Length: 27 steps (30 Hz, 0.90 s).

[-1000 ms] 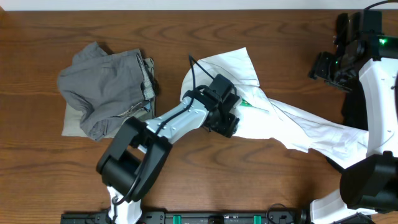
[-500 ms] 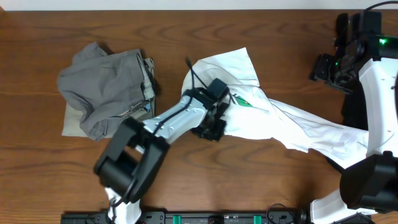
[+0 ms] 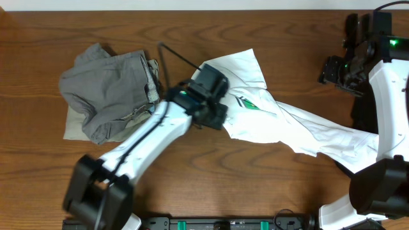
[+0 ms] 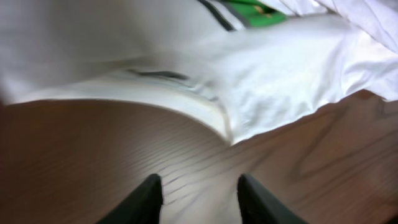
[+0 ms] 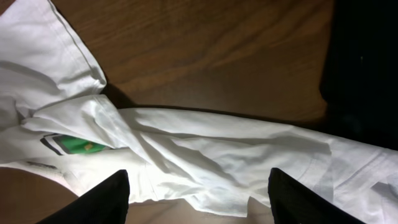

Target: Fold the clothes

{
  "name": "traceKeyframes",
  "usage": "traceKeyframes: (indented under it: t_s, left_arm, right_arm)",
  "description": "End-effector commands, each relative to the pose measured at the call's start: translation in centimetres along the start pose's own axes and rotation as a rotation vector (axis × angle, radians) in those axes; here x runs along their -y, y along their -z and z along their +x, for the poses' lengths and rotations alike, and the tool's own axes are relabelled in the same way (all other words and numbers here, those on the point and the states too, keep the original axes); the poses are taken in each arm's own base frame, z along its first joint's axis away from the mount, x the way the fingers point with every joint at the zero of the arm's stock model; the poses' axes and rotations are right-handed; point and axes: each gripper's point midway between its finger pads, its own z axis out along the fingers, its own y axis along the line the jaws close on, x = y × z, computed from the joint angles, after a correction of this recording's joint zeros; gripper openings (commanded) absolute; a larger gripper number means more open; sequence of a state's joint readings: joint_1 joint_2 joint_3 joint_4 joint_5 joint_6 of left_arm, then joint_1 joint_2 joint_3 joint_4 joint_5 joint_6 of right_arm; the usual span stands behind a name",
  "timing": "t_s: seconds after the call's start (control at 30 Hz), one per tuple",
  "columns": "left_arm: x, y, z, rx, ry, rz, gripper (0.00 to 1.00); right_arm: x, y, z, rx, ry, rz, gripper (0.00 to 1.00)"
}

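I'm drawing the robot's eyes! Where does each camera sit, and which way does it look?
Overhead: above the table, looking straight down on the white T-shirt, grey clothes, left arm and right arm.
Left wrist: low over the table, facing the T-shirt's edge; the open fingers of the left end effector show at the bottom.
Right wrist: higher, looking down on the T-shirt; the wide-open fingers of the right end effector show at the bottom.
Shared: all three show the shirt's green print.

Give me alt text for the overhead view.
The left gripper is at the near edge of a crumpled white T-shirt on a wooden table. To the left lie piled grey clothes; the right gripper hangs at the far right.
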<state>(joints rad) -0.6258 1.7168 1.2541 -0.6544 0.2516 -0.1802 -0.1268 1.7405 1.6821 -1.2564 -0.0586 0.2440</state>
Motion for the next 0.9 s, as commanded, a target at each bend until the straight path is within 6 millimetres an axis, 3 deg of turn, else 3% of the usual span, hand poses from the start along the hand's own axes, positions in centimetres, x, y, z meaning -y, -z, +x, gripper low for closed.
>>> traceKeyframes:
  t_s: [0.0, 0.2, 0.53, 0.63, 0.8, 0.87]
  left_arm:
    - [0.9, -3.2, 1.3, -0.078, 0.002, 0.007, 0.49]
    - [1.5, -7.3, 2.4, -0.136, -0.020, 0.016, 0.58]
    - [2.4, -10.7, 3.2, -0.158, -0.059, 0.023, 0.60]
    - [2.7, -11.3, 4.1, -0.186, -0.071, 0.020, 0.46]
    - [2.7, -11.0, 4.5, -0.202, -0.073, 0.011, 0.06]
    - [2.2, -10.2, 4.8, -0.226, -0.057, -0.001, 0.06]
  right_arm:
    - [0.3, 0.2, -0.1, 0.005, 0.010, 0.009, 0.70]
    - [0.3, 0.1, 0.1, -0.005, 0.009, 0.011, 0.70]
    - [0.4, 0.2, 0.2, -0.010, 0.009, 0.012, 0.71]
    - [0.4, 0.2, 0.2, -0.010, 0.009, 0.013, 0.71]
    - [0.4, 0.2, 0.3, -0.010, 0.009, 0.013, 0.71]
    - [0.4, 0.2, 0.2, -0.010, 0.009, 0.014, 0.71]
